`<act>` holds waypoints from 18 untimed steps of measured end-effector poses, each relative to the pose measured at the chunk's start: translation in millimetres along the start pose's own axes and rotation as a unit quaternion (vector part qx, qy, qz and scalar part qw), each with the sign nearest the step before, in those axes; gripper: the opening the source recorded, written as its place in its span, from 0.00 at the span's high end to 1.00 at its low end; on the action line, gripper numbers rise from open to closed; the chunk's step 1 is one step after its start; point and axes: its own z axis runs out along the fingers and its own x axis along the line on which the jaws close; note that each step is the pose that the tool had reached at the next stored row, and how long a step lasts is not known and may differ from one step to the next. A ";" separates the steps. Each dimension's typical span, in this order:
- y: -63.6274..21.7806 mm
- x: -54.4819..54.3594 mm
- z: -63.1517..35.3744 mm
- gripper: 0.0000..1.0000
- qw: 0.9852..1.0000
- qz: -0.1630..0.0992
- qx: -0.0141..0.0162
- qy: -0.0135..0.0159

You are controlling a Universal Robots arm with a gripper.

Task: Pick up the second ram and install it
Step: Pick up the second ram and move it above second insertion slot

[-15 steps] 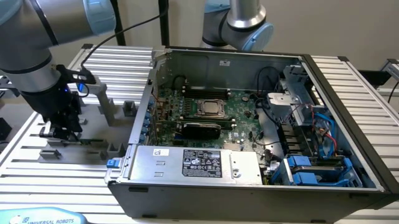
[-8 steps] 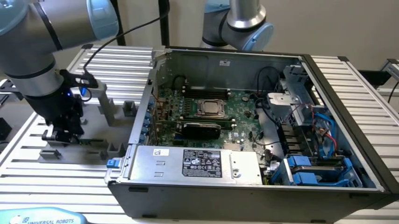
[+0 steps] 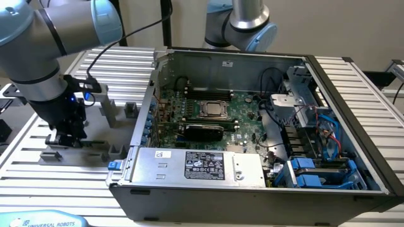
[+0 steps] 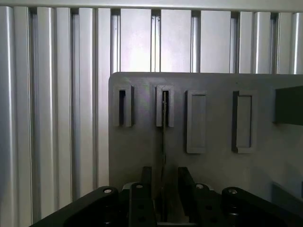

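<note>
The exterior view looks down at a slant, from some way off, over the open computer case [image 3: 208,198] and slatted surface [image 3: 360,94]. The wrist view faces down past the tool [image 4: 164,175], close above the grey fixture plate [image 4: 213,184]; both views share plate and surface.

- Soft, even light fills the room from above.
- The silver tabletop [image 3: 360,90] shines, with bright white stripes in the wrist view.
- Inside the computer case [image 3: 215,59] it is darker and shady.
- The black tool [image 4: 164,179] looks very dark against the grey plate [image 4: 213,184].
</note>
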 end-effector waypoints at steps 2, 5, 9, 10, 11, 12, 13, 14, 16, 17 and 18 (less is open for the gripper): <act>0.0 0.0 1.1 0.64 1.000 0.000 0.000 0.000; -0.2 0.1 2.6 0.64 1.000 0.000 0.000 0.000; -0.8 0.1 3.4 0.66 1.000 0.000 -0.001 0.000; -0.9 0.1 3.5 0.66 1.000 0.000 -0.001 0.000; -0.9 0.1 3.6 0.73 1.000 0.000 -0.001 0.000; -1.0 0.1 3.7 0.73 1.000 0.000 -0.001 0.000; -1.0 0.1 3.9 0.73 1.000 0.000 -0.001 0.000; -1.1 0.1 3.9 0.73 1.000 0.000 -0.001 0.000; -1.1 0.1 4.1 0.82 1.000 0.000 -0.001 0.000; -1.1 0.1 4.1 0.82 1.000 0.000 -0.001 0.000; -1.1 0.1 4.2 0.82 1.000 0.000 -0.001 0.000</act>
